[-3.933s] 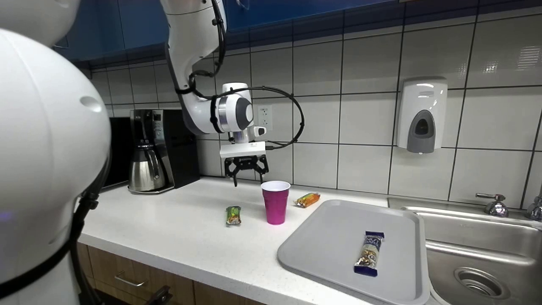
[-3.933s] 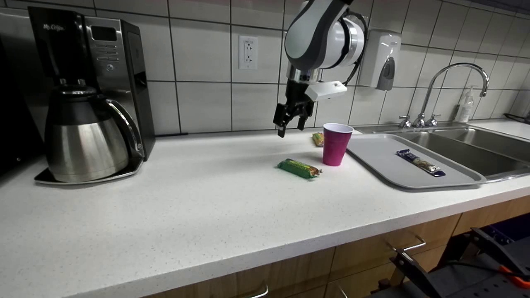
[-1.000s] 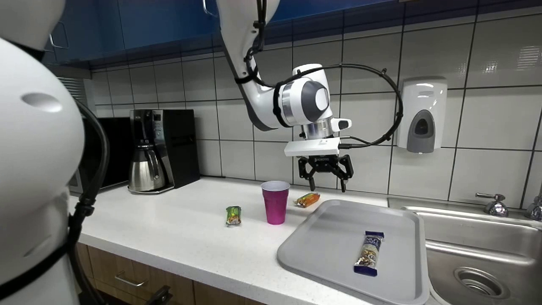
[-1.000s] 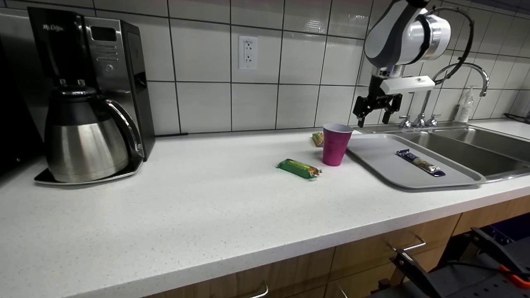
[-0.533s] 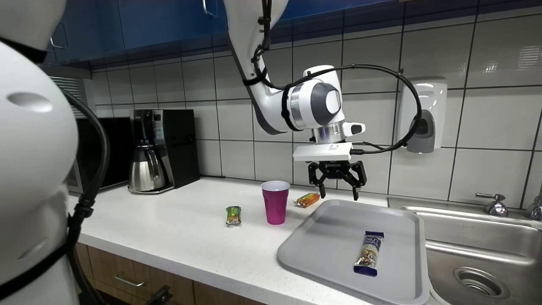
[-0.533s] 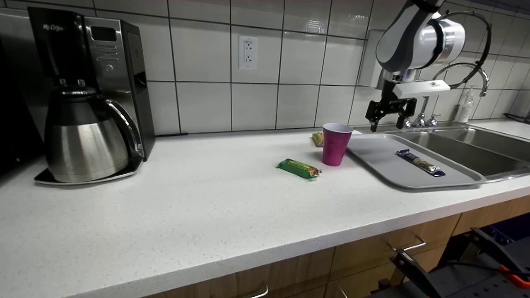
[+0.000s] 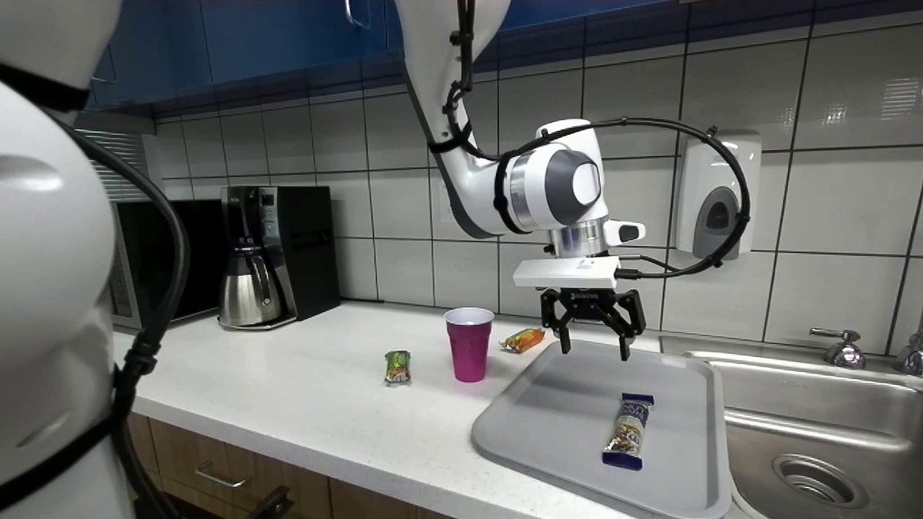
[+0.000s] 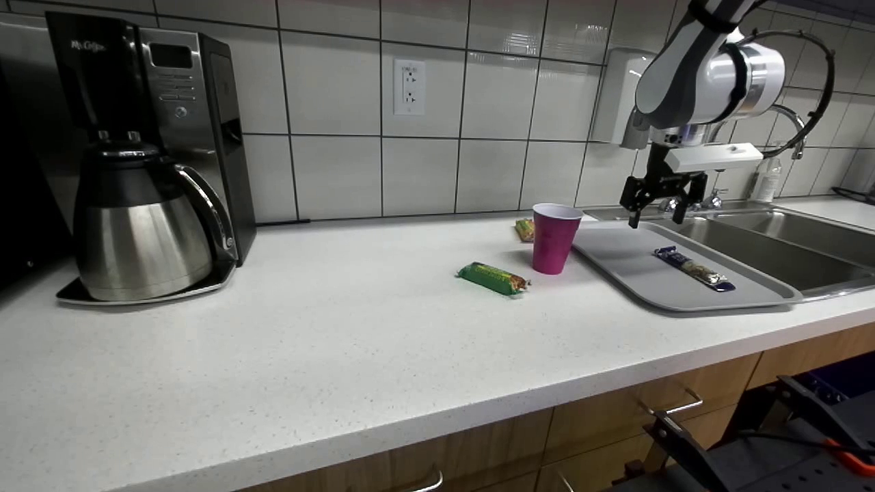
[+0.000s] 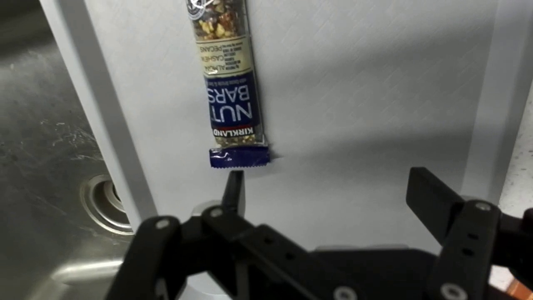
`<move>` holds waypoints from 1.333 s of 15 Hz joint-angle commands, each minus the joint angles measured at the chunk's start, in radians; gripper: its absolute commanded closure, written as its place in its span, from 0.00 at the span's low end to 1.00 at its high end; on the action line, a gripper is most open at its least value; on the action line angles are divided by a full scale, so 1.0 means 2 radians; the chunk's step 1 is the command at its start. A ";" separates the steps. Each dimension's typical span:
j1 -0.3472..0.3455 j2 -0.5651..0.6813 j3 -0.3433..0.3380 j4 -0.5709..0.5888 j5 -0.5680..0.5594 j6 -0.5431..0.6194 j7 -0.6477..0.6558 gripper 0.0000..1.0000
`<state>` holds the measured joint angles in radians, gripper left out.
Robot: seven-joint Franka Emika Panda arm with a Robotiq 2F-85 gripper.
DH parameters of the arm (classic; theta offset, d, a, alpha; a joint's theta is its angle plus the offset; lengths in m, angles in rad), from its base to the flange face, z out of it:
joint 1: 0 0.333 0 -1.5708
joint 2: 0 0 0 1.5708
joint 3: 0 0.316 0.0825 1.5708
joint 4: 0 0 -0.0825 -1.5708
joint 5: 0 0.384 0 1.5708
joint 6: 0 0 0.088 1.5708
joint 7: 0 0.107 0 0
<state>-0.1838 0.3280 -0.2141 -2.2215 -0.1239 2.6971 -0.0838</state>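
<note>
My gripper [image 7: 595, 353] is open and empty above the back part of a grey tray [image 7: 555, 422]. It also hangs over the tray in an exterior view [image 8: 656, 222]. A blue-ended nut bar [image 7: 629, 431] lies on the tray, apart from the fingers. In the wrist view the fingers [image 9: 327, 183] stand wide apart, and the nut bar [image 9: 231, 91] lies beyond the left fingertip. A pink cup [image 7: 469, 349] stands upright beside the tray. An orange-wrapped bar [image 7: 523, 340] lies behind the cup, and a green-wrapped bar [image 8: 493, 278] lies on the counter beside it.
A steel sink [image 7: 822, 425] adjoins the tray, with a faucet [image 8: 704, 157] behind it. A coffee maker with a steel carafe [image 8: 143, 232] stands at the counter's far end. A soap dispenser [image 7: 721, 162] hangs on the tiled wall. Blue cabinets [image 7: 288, 43] hang above.
My open gripper has moved from beyond the cup across to the tray, and over the last second has come lower. The cup, bars and tray have not moved.
</note>
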 commanded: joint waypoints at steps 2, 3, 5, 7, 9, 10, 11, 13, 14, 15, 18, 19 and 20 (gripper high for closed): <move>-0.022 0.005 0.009 0.000 0.020 -0.002 -0.022 0.00; -0.023 0.007 0.007 0.002 0.021 -0.004 -0.021 0.00; -0.029 0.009 0.008 0.002 0.025 -0.006 -0.024 0.00; -0.031 0.011 0.005 0.002 0.023 -0.006 -0.021 0.00; -0.032 0.013 0.003 0.001 0.021 -0.006 -0.020 0.00; -0.032 0.014 0.002 0.001 0.019 -0.005 -0.018 0.00; -0.033 0.016 0.001 0.000 0.018 -0.005 -0.017 0.00; -0.035 0.020 0.001 0.000 0.019 -0.003 -0.017 0.00; -0.036 0.022 0.001 0.000 0.021 -0.003 -0.017 0.00; -0.037 0.024 0.002 0.000 0.022 -0.004 -0.018 0.00; -0.039 0.031 0.000 0.000 0.020 -0.004 -0.016 0.00; -0.038 0.034 -0.003 0.001 0.017 -0.004 -0.013 0.00; -0.039 0.037 -0.004 0.001 0.018 -0.004 -0.013 0.00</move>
<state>-0.2474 0.3961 -0.2208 -2.2218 -0.0976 2.6966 -0.0954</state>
